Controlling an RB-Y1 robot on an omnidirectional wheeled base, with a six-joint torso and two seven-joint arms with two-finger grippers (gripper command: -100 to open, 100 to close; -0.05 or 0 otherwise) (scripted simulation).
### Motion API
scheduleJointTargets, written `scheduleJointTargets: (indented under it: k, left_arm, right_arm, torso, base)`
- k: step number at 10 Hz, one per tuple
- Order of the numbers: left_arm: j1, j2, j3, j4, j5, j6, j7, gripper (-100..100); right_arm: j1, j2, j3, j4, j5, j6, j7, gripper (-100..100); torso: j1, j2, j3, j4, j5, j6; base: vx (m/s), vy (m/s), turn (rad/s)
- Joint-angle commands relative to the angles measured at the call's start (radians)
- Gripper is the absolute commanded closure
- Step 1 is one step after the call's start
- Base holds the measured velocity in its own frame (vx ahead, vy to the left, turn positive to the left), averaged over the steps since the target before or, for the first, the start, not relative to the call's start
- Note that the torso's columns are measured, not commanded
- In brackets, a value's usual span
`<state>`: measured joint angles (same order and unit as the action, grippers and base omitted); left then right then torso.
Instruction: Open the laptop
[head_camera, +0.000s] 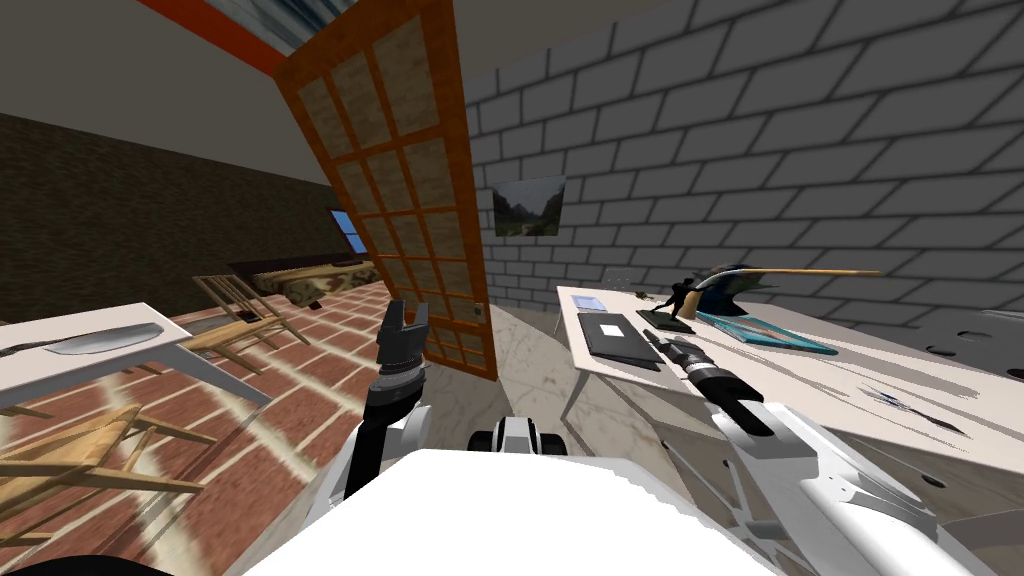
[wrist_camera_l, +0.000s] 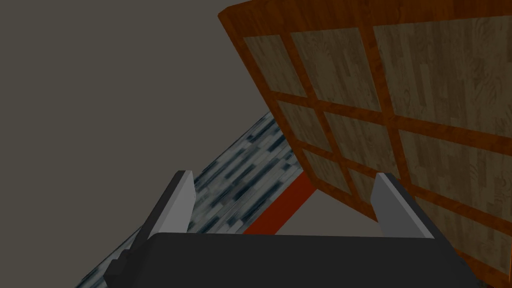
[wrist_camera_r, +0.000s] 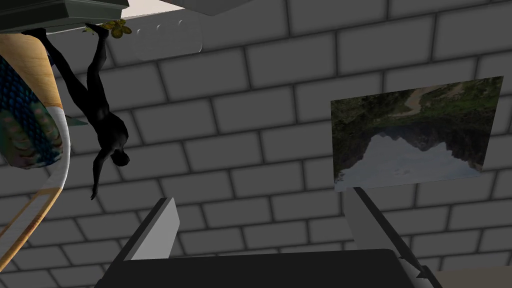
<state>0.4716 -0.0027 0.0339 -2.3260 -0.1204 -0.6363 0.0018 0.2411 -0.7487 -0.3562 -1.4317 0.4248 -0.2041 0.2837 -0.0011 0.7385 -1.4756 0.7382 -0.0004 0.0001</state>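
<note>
The laptop (head_camera: 622, 343) is a dark flat slab with a white label, lying closed on the white table (head_camera: 830, 385) near its left end. My right arm reaches over the table, and my right gripper (head_camera: 653, 339) sits at the laptop's right edge, beside the base of a black figurine (head_camera: 683, 296). In the right wrist view its fingers (wrist_camera_r: 161, 227) stand wide apart with nothing between them, pointing at the brick wall past the figurine (wrist_camera_r: 102, 115). My left gripper (head_camera: 405, 315) is raised in front of my chest, away from the table, open and empty (wrist_camera_l: 285, 205).
A teal book (head_camera: 765, 335) and a curved ornament (head_camera: 735, 285) lie to the right of the laptop on the table. A wooden lattice door (head_camera: 400, 180) stands beyond my left arm. At left are another white table (head_camera: 90, 350) and wooden chairs (head_camera: 240, 310).
</note>
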Motion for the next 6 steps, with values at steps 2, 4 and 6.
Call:
scheduleJointTargets:
  k: [2,4,6]
  left_arm:
    - [0.0,0.0,0.0,0.0,0.0,0.0,0.0,0]
    - [0.0,0.0,0.0,0.0,0.0,0.0,0.0,0]
    - [0.0,0.0,0.0,0.0,0.0,0.0,0.0,0]
  right_arm:
    - [0.0,-0.016,0.0,0.0,-0.004,0.01,-0.014,0]
    - [0.0,-0.016,0.0,0.0,-0.004,0.01,-0.014,0]
    - [0.0,-0.016,0.0,0.0,-0.004,0.01,-0.014,0]
  torso:
    - [0.0,-0.002,-0.001,-0.001,0.0,0.0]
    - [0.001,-0.001,-0.001,0.0,0.0,0.0]
    - [0.001,0.0,0.0,0.0,0.0,0.0]
  base:
    - [-0.006,0.004,0.002]
    - [0.0,0.0,0.0]
    - [0.0,0.0,0.0]
